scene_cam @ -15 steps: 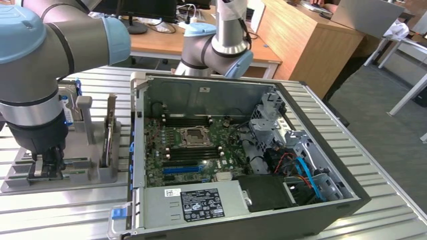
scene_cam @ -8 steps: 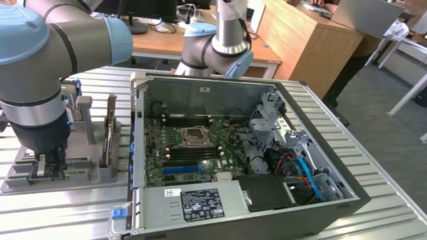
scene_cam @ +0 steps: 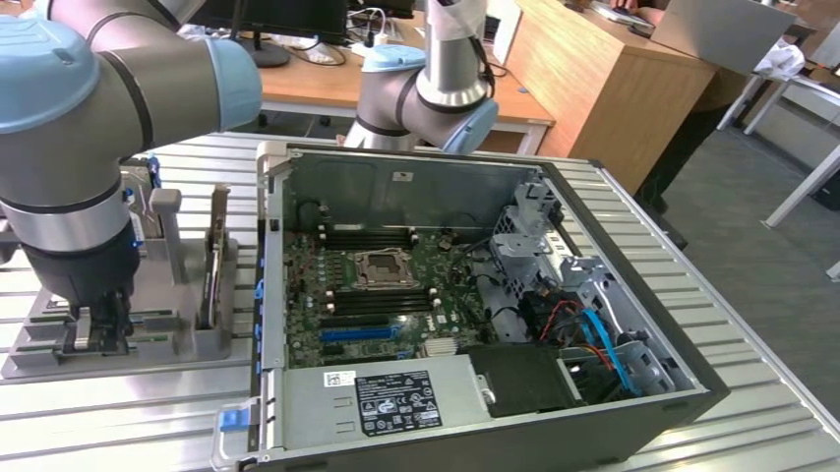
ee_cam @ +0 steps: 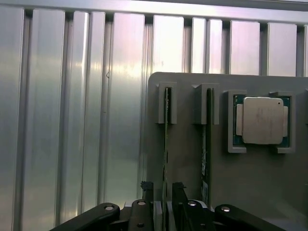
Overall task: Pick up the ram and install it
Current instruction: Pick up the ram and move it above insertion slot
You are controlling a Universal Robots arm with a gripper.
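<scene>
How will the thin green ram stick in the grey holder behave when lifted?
Likely stiff and light: the thin green ram stick is a narrow board standing on edge. Might bind if tilted, since slots of the grey holder clasp its end.

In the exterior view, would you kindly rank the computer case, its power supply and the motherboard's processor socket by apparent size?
1. computer case
2. power supply, which is also nearest the camera
3. processor socket
</scene>
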